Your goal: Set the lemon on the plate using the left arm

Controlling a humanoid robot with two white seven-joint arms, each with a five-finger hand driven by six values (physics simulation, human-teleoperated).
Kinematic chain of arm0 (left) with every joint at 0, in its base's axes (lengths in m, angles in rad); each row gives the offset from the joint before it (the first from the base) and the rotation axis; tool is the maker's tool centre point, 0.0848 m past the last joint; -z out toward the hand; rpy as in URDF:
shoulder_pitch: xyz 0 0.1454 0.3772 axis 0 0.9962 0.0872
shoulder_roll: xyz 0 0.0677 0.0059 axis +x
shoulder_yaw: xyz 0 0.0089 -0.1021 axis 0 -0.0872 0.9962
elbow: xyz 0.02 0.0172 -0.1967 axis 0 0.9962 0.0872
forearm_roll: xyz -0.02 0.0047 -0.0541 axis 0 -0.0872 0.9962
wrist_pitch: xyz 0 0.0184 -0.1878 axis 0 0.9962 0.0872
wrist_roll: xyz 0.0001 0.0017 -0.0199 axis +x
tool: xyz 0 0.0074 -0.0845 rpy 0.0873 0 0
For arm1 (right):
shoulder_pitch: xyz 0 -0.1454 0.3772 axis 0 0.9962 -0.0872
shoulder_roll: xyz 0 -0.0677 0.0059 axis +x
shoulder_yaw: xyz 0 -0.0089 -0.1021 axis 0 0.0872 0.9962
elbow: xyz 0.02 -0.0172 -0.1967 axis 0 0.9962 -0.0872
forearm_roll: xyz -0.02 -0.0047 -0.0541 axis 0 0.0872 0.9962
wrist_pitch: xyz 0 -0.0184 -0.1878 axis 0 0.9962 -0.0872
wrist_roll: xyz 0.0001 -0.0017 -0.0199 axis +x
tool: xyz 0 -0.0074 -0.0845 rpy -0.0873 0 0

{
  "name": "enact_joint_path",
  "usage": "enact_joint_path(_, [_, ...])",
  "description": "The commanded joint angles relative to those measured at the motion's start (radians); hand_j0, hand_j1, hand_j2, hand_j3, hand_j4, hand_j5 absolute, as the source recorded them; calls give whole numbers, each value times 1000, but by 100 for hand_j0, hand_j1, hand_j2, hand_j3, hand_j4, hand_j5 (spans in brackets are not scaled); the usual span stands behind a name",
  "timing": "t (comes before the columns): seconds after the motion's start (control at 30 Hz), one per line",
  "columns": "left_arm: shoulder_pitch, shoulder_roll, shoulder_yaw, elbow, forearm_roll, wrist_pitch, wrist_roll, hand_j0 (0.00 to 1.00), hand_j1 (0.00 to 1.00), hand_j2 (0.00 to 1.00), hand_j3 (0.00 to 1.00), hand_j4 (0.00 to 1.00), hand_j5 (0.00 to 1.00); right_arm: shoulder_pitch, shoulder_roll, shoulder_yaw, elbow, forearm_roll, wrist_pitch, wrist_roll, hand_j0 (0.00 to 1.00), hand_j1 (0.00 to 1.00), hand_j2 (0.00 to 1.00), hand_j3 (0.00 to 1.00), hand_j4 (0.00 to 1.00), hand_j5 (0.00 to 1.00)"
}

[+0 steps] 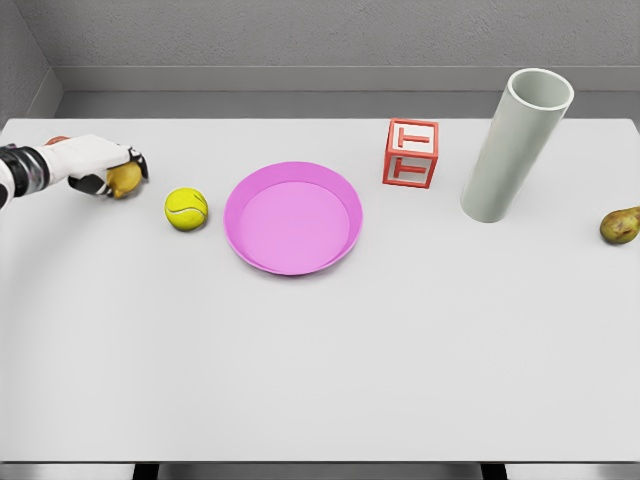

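Head view: pink plate point(345, 205) bare; left robot hand point(95, 160) grips lemon point(124, 179).

Red block point(410, 153): letter "T" on front face; same on top face.

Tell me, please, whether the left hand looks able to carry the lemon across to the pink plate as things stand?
Probably yes. The left hand is shut on the lemon; only the tennis ball lies between it and the pink plate, low enough to lift over.
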Motion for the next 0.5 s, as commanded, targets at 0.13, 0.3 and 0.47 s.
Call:
enact_joint_path(0.13, [-2, 10, 23, -1, 25, 1, -1, 49, 49, 49, 49, 49, 49, 0, 0, 0, 0, 0, 0, 0, 100, 100, 100, 100, 100, 100])
enact_joint_path(0.3, [0, 9, 23, -35, 37, 1, -1, 49, 49, 49, 49, 49, 49, 0, 0, 0, 0, 0, 0, 0, 100, 100, 100, 100, 100, 100])
enact_joint_path(0.47, [8, 9, 29, -75, 38, 1, -1, 49, 49, 49, 49, 49, 49, 0, 0, 0, 0, 0, 0, 0, 100, 100, 100, 100, 100, 100])
